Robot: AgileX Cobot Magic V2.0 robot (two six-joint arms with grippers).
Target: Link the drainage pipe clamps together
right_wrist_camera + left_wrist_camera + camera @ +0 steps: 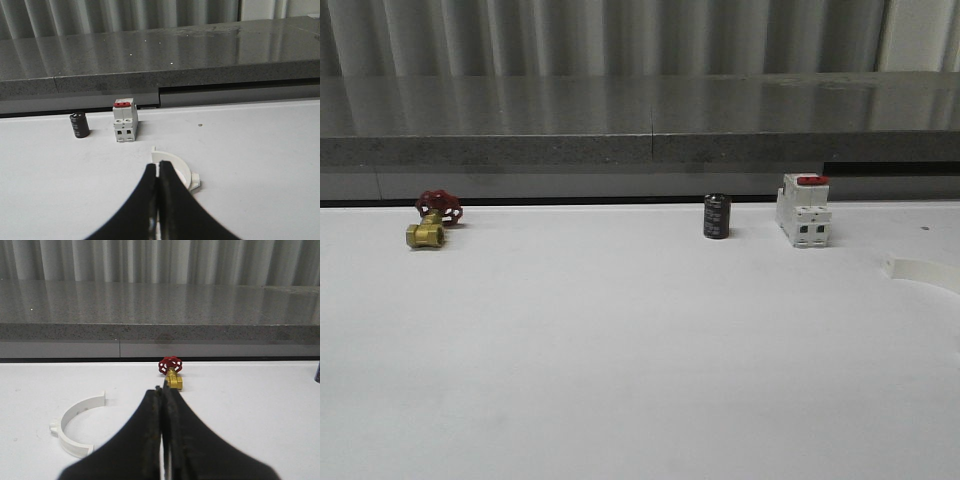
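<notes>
One white half-ring drainage pipe clamp (75,410) lies flat on the white table, off to the side of my left gripper (163,389) and clear of it. That gripper is shut, its black fingers pressed together with nothing between them. The other clamp half (181,169) lies on the table just beyond the tips of my right gripper (158,164), partly hidden by the fingers; this gripper is shut too and holds nothing. In the front view one end of a clamp (920,270) shows at the right edge.
A brass valve with a red handwheel (432,220) sits at the back left. A black cylinder (717,216) and a white breaker with a red switch (804,210) stand at the back right. A grey stone ledge (640,150) runs behind the table.
</notes>
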